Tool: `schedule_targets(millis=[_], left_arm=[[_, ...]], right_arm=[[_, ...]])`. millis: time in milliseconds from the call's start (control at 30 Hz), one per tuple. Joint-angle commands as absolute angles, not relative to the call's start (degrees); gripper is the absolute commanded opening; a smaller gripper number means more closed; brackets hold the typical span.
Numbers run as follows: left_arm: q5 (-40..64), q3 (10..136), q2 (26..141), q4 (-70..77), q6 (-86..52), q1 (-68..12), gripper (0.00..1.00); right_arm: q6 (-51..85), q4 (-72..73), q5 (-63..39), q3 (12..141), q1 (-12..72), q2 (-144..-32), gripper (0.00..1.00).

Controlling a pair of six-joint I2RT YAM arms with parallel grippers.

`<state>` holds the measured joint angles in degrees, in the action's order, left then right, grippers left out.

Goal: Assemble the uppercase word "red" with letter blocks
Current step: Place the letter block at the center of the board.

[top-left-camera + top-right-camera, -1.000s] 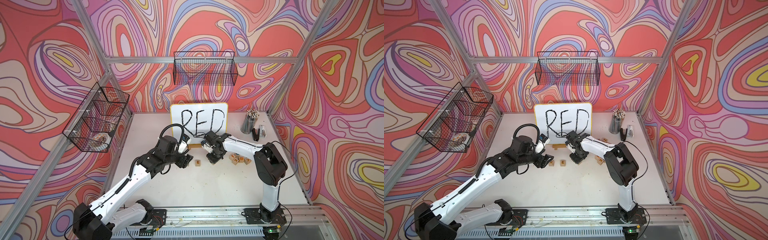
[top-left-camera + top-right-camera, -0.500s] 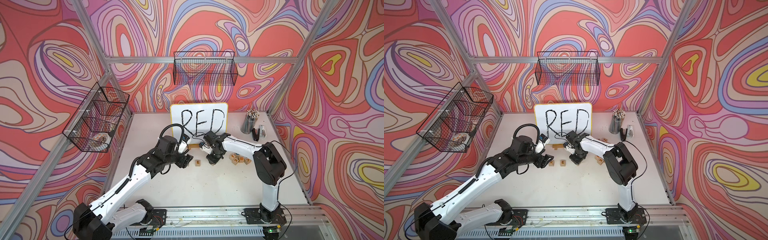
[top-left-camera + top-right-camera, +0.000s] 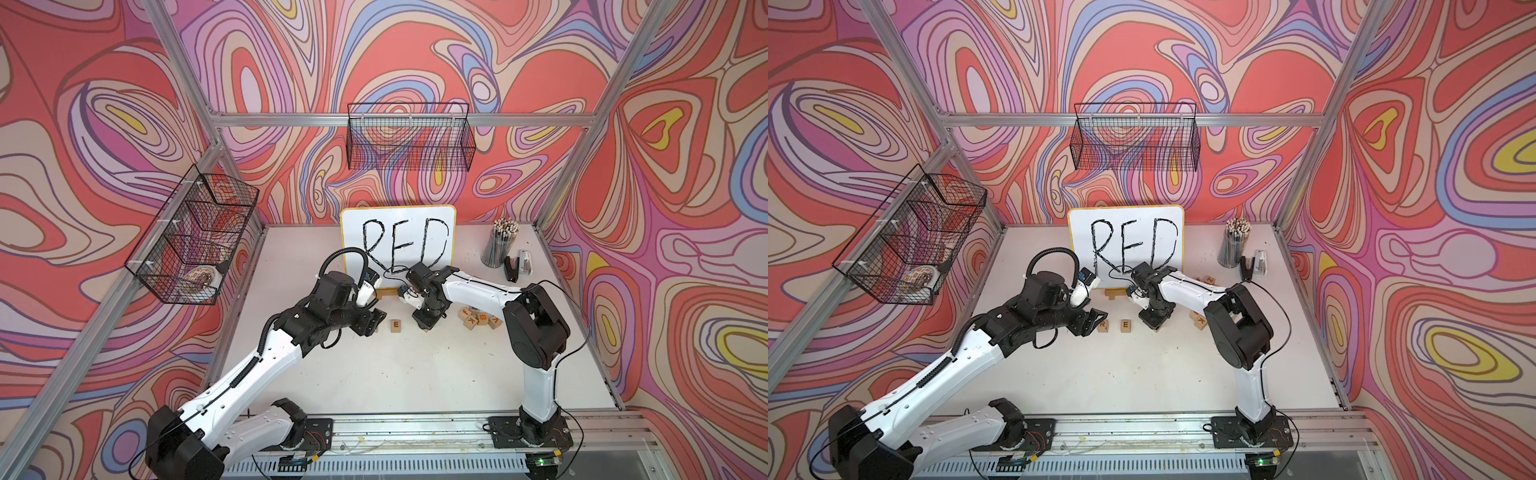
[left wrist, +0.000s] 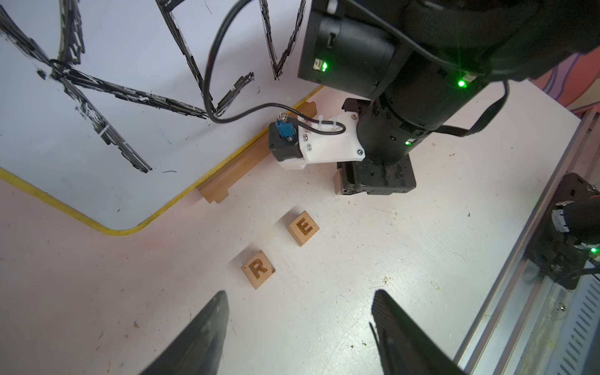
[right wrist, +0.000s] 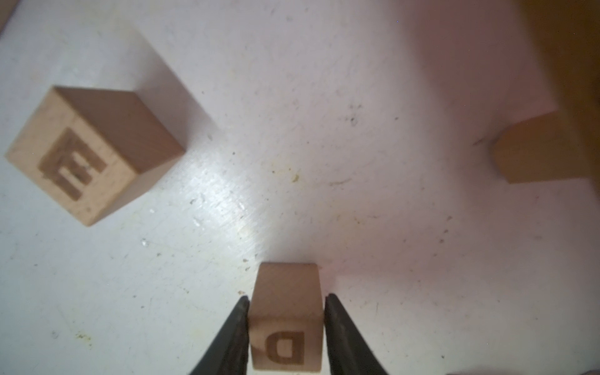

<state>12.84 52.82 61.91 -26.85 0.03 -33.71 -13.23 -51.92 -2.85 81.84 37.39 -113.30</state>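
Front of the whiteboard (image 3: pixel 397 232), word row: R block (image 3: pixel 1102 326) at left, E block (image 3: pixel 396 326) just right of it and apart from it, both letters up. The order appears to copy the board's handwritten word.
D block (image 5: pixel 285 324): right of the E block and apart from it, on or just off the table (image 3: pixel 395 374); cannot tell which. It sits at the third letter's place.
Right gripper (image 5: pixel 286 300): jaws closed against the D block's two plain sides, likely so the D face stays up.
Left gripper (image 4: pixel 300 293): jaws apart and empty, just left of the R block, seemingly parked clear of the row.
Spare blocks (image 3: pixel 480 318): heap right of the right gripper, unused.
Change from a second ago: right gripper a shade lower; R block, E block and left arm unmoved.
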Motion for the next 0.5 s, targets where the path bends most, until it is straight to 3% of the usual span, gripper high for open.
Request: schedule_targets(millis=[0, 267, 467], left_arm=[[13.27, 52.56, 61.44, -27.68, 1.14, -34.2, 0.73], [13.59, 52.68, 61.1, -27.68, 1.14, -34.19, 0.73], [13.8, 52.58, 60.82, -27.51, 1.05, -34.19, 0.73]], right_arm=[[-13.65, -52.23, -2.09, 83.45, 37.97, -112.19, 0.42], [-10.43, -52.73, -2.29, 83.96, 38.25, -106.82, 0.42], [-0.12, -50.95, -0.73, 78.29, 38.93, -96.9, 0.42]])
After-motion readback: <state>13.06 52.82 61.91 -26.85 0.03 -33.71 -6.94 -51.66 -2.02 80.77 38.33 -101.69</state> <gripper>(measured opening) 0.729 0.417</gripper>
